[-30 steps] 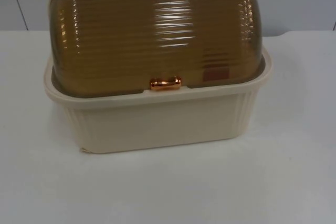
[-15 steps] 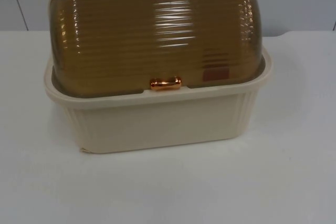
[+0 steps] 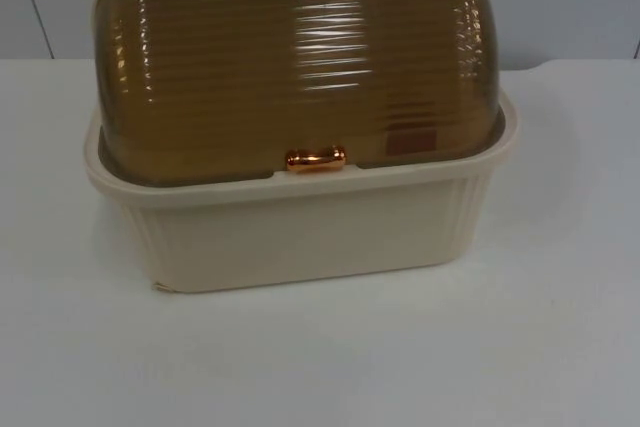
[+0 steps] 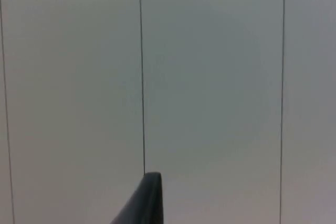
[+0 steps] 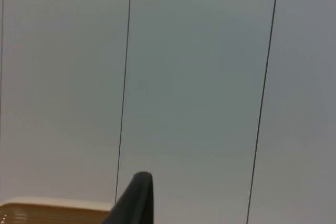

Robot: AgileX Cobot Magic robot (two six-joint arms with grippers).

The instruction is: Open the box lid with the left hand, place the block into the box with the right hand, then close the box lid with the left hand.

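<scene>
Sitting on the white table (image 3: 560, 347) in the top view, the cream box (image 3: 300, 232) has its ribbed amber lid (image 3: 300, 67) shut down over it, the small copper handle (image 3: 316, 159) at the lid's front edge. A reddish-brown shape that I take for the block (image 3: 411, 140) shows dimly through the lid, toward the box's right side; so the block seems to be inside already with the lid closed, though the tinted plastic makes that uncertain.

The left wrist view shows one black fingertip of the left gripper (image 4: 144, 200) against the grey wall (image 4: 210, 77); I cannot tell whether the fingers are apart or together. This arm seems to wait, aimed away from the box.

The right wrist view shows one fingertip of the right gripper (image 5: 137, 199) before the same wall, with a strip of the lid just beside it; its fingers I cannot judge either. This arm waits too.

The risk is a needless reach: a gripper coming down could knock the lid or push the box.
</scene>
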